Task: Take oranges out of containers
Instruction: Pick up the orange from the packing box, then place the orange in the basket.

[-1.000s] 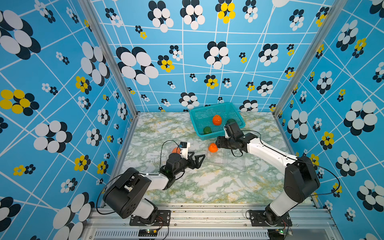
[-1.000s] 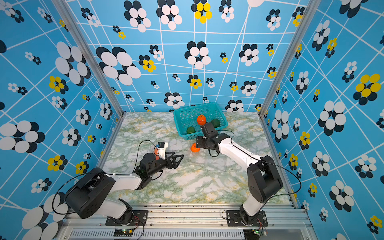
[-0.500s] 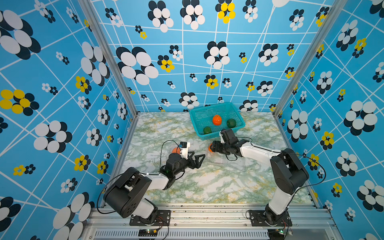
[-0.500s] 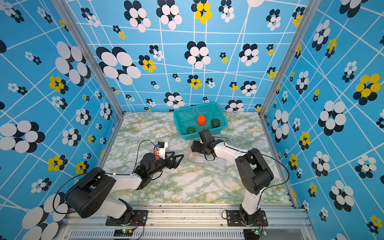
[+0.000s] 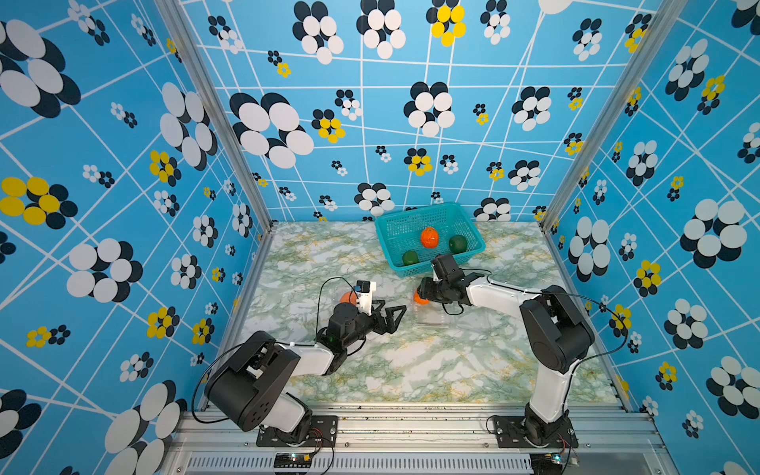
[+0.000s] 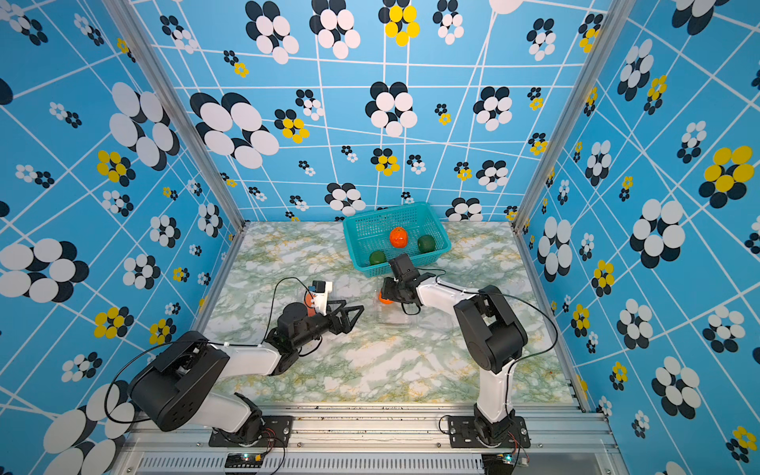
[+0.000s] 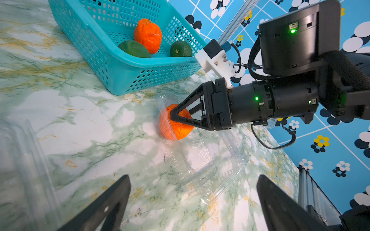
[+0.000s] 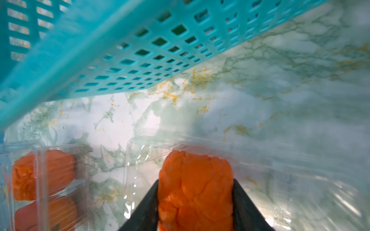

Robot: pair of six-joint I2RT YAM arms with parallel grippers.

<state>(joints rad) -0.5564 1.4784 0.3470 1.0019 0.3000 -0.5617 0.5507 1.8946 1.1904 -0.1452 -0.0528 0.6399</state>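
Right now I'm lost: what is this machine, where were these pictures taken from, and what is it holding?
Two robot arms stand at a marble-patterned table. Two pictures look down from overhead; two come from cameras on the arms' wrists. On the table: a teal basket with one orange fruit and two green ones. The right tool grips an orange inside an open clear box. The left tool is open and empty. A second clear box holds two more oranges.

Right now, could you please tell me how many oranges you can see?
4. One orange lies in the basket; one is gripped by the right gripper in the open clear box; two sit in another clear box. More may be hidden.
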